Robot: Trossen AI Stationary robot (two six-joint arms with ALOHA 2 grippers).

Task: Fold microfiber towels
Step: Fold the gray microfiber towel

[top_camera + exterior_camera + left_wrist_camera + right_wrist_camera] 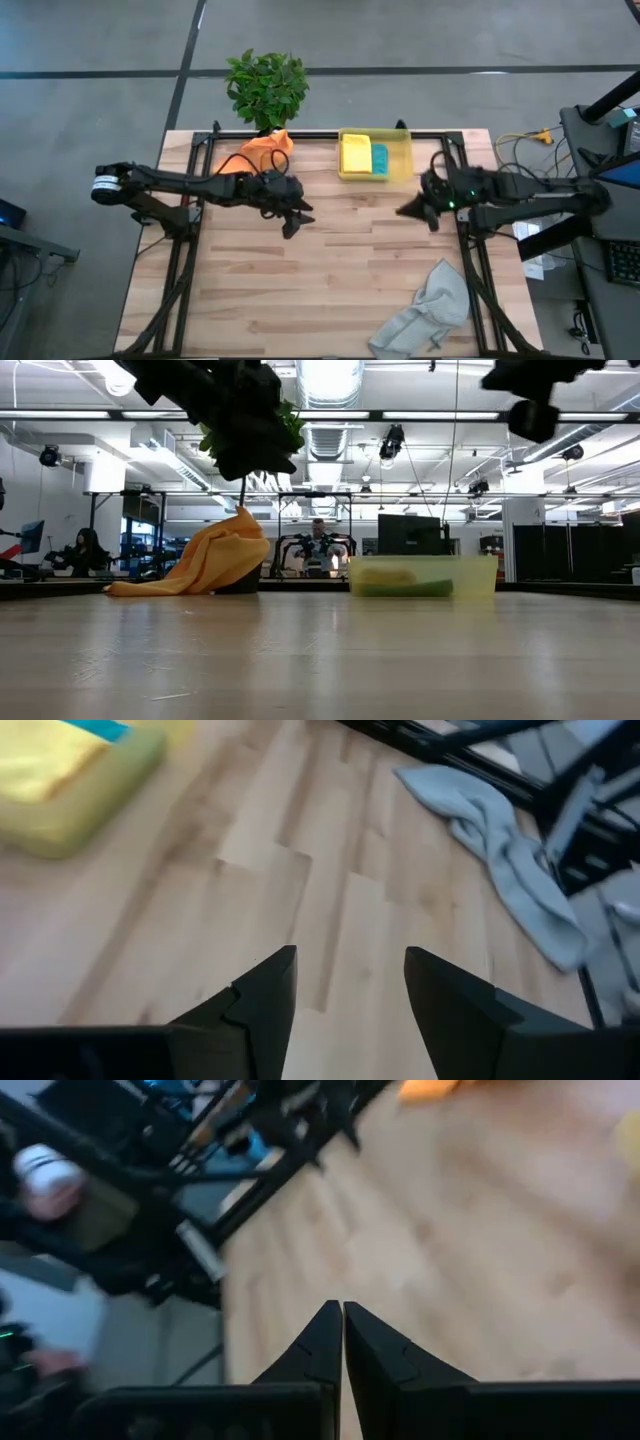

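An orange towel lies crumpled at the table's far edge, by a potted plant; it also shows in the low view. A light grey towel lies crumpled at the near right corner and shows in the left wrist view. A yellow towel and a teal towel lie folded inside the yellow bin. My left gripper is open and empty above the table's middle left. My right gripper is shut and empty, right of centre.
A potted plant stands at the far edge behind the orange towel. Black frame rails run along the table's left and right sides. Bare wood lies between the arms and the near edge.
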